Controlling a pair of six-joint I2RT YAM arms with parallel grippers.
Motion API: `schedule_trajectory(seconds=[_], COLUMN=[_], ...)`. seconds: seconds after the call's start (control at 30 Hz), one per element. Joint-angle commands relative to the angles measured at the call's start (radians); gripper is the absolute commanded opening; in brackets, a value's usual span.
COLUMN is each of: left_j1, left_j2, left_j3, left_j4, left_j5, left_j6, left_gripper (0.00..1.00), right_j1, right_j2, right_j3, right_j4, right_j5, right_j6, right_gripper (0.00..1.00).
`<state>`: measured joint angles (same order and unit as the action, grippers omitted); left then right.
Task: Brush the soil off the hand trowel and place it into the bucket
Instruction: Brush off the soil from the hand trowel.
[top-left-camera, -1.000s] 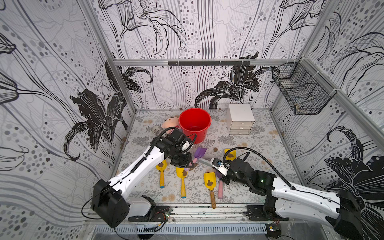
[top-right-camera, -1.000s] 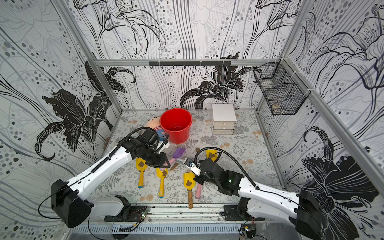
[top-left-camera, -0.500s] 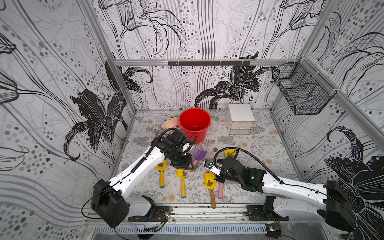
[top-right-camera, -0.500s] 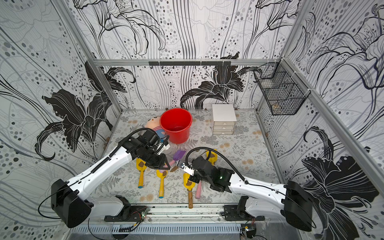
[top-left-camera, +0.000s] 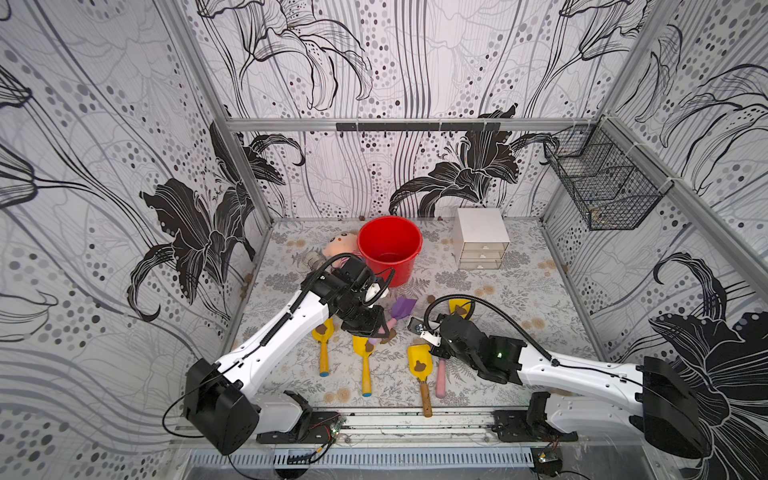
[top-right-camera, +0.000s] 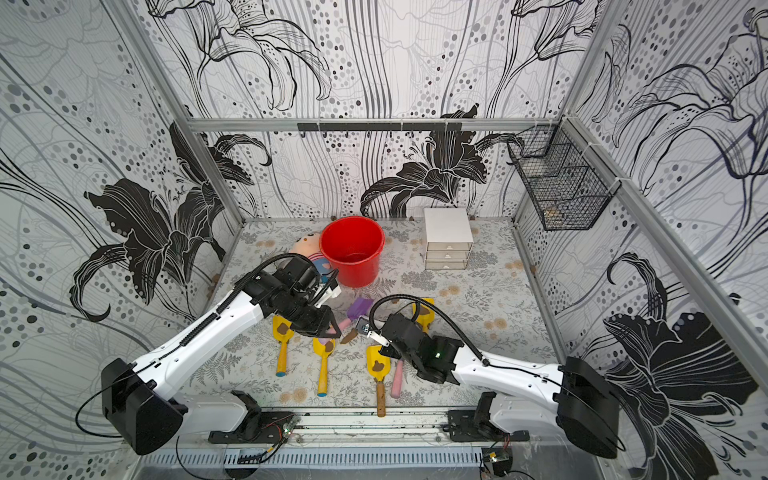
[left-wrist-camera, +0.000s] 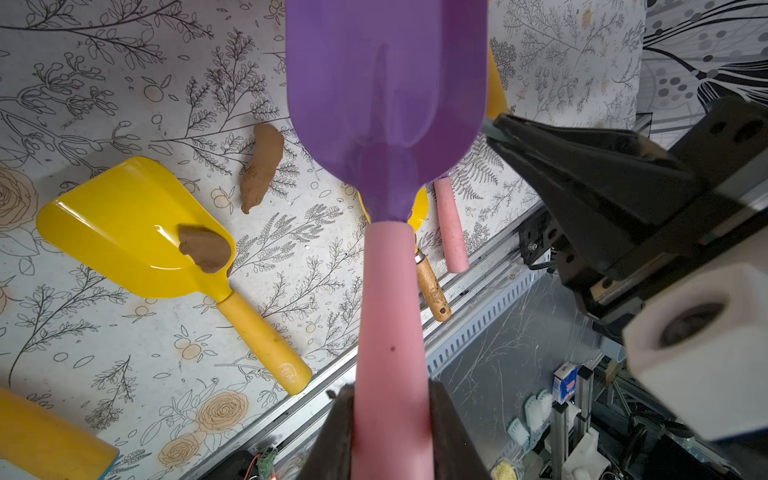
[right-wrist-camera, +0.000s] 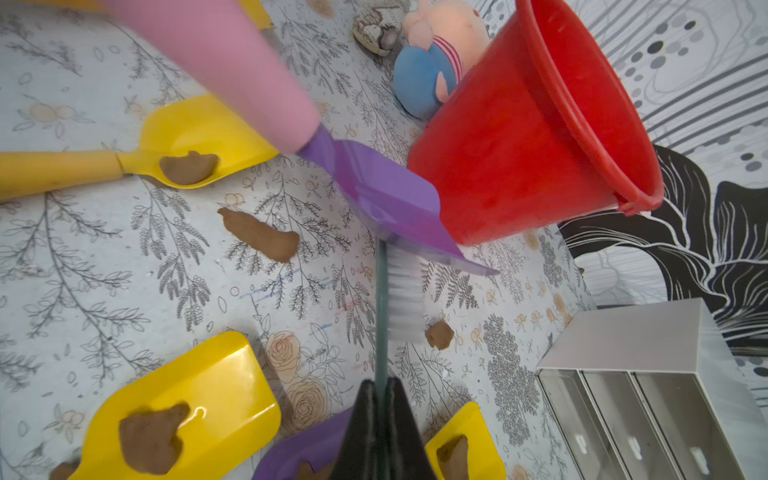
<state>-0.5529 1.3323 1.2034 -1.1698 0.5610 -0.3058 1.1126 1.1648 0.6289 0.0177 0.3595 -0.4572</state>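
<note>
**Top views.** The red bucket (top-left-camera: 401, 272) stands upright at the back of the mat (top-left-camera: 519, 291) in both top views, and only its own red floor shows inside. Just beside it stands a white drawer box (top-left-camera: 482, 239) with three shut drawers. A wire basket (top-left-camera: 602, 191) hangs on the side wall, with a tan scrap at its bottom that is too small to name. The left gripper (top-left-camera: 380, 330) holds the purple trowel (top-left-camera: 403, 307) by its pink handle. The blade points toward the bucket and is just in front of it. The yellow trowels (top-left-camera: 363, 345) lying on the mat carry soil (top-left-camera: 419, 366).

**Left wrist view.** The left gripper's fingers (left-wrist-camera: 446, 432) pinch the pink handle from both sides. The upturned purple blade shows a clean face. One soil clump lies on the mat below it.

**Right wrist view.** The right gripper (right-wrist-camera: 380, 399) has its jaws pressed together on the thin stem of a brush (right-wrist-camera: 401, 291). The white bristles reach the blade's front edge, which is raised close to the bucket's outer wall. The drawer fronts are clear, but their contents cannot be told.
</note>
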Motion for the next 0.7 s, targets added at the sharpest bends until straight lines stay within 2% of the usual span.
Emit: schedule_trajectory(seconds=[0.0, 0.1, 0.2, 0.27, 0.47, 0.53, 0.67], left_j1=[-0.005, -0.004, -0.005, -0.004, -0.004, -0.004, -0.004], left_j2=[0.011, 0.018, 0.021, 0.025, 0.022, 0.022, 0.026], left_j3=[0.022, 0.024, 0.031, 0.034, 0.058, 0.065, 0.064], left_j4=[-0.017, -0.022, -0.032, -0.04, -0.065, -0.071, -0.074], left_j5=[0.038, 0.044, 0.045, 0.041, 0.023, 0.018, 0.019], left_j6=[0.024, 0.024, 0.027, 0.032, 0.05, 0.052, 0.056], left_gripper=[0.0, 0.0, 0.0, 0.0, 0.0, 0.0, 0.0], right_j1=[0.04, 0.045, 0.046, 0.044, 0.032, 0.032, 0.036], right_j2=[-0.022, -0.013, 0.009, 0.018, 0.05, 0.043, -0.007], right_j3=[-0.035, -0.032, -0.019, -0.015, -0.002, -0.011, -0.049], right_j4=[0.125, 0.165, 0.169, 0.177, 0.126, 0.107, 0.12], right_j5=[-0.04, -0.022, 0.052, 0.129, 0.255, 0.234, 0.085], right_j6=[-0.096, -0.149, -0.183, -0.184, -0.154, -0.142, -0.149], right_gripper=[0.0, 0.0, 0.0, 0.0, 0.0, 0.0, 0.0])
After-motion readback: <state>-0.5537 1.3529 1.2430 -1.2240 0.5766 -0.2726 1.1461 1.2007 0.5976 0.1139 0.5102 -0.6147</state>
